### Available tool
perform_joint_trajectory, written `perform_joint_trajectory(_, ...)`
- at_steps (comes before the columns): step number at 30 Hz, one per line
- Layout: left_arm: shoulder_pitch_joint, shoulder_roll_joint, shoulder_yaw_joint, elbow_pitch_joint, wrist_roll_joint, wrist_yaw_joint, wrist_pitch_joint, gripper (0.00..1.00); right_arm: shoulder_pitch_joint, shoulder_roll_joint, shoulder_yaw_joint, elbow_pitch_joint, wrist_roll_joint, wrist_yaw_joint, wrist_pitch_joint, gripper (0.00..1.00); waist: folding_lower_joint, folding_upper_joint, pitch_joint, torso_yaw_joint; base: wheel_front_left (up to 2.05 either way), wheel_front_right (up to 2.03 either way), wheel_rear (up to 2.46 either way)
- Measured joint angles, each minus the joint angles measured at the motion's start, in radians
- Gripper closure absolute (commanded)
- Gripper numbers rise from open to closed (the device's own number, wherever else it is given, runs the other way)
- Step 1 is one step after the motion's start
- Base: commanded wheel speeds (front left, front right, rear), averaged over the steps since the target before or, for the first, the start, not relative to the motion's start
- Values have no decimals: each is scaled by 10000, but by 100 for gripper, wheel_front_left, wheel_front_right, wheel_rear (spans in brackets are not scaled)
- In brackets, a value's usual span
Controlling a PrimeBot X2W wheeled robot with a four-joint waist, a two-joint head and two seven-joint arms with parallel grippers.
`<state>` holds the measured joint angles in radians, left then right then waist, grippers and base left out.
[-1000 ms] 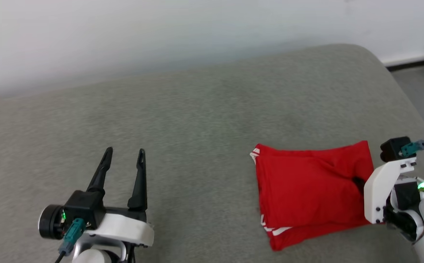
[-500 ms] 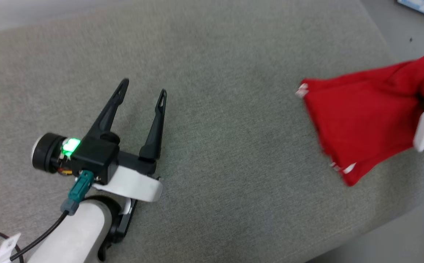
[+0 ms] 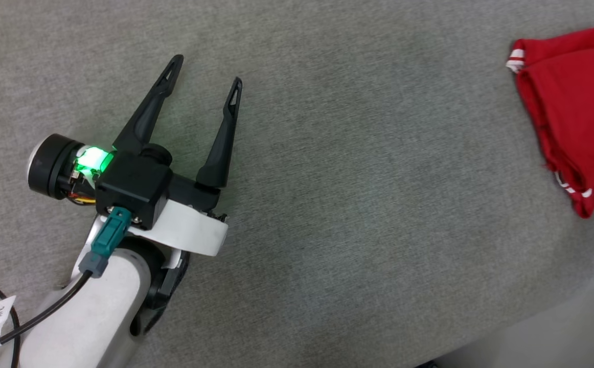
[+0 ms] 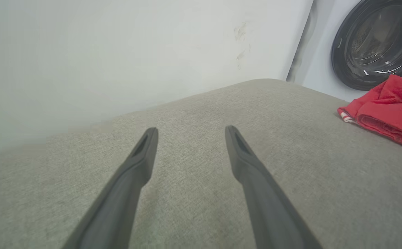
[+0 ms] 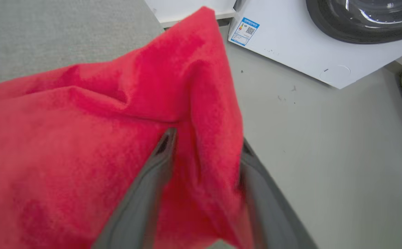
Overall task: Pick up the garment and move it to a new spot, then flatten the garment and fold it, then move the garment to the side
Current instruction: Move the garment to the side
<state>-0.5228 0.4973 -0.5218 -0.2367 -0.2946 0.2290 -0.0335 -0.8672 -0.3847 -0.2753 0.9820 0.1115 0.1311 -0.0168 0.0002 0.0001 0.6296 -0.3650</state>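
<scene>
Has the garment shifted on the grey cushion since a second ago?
Yes: the garment has moved to the robot's right, closer to the grey cushion's right-hand edge.

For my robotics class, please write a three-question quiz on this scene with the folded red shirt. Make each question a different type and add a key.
1. True or false: the left gripper holds the garment.
2. Which appliance stands beyond the garment in the left wrist view? A washing machine; B fridge; C oven.
3. Fill in: in the right wrist view, a fold of red cloth lies ___ the two fingers of the right gripper.
Key: 1 false; 2 A; 3 between.
</scene>
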Motion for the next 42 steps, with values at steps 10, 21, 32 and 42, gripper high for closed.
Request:
perform_joint_trajectory(10, 572, -134, 123, 545, -359, 278, -477, 0, -94, 324, -1501, 763, -1114, 2, -1139, 0, -1, 0, -750, 29, 0, 0, 0)
perform_joint_trajectory(21, 2574, -621, 656, 1312, -1375, 993, -1455, 0, 2417, 1394, -470, -1095, -692, 0, -1816, 0, -3, 0, -3034, 278, 0, 0, 0)
perform_joint_trajectory(32, 3480, -1156, 855, 2031, -1962, 1058, -2023, 0, 5551, 2437, 846, -5310, 387, 0, -1300, 0, -3, 0, -4391, 1810, 0, 0, 0)
perform_joint_trajectory(42, 3954, -872, 1678, 2188, -2040, 240, -2266, 0, 7211, 2936, 1605, -8589, 721, 0, -520, 0, -3, 0, -5132, 3338, 0, 0, 0)
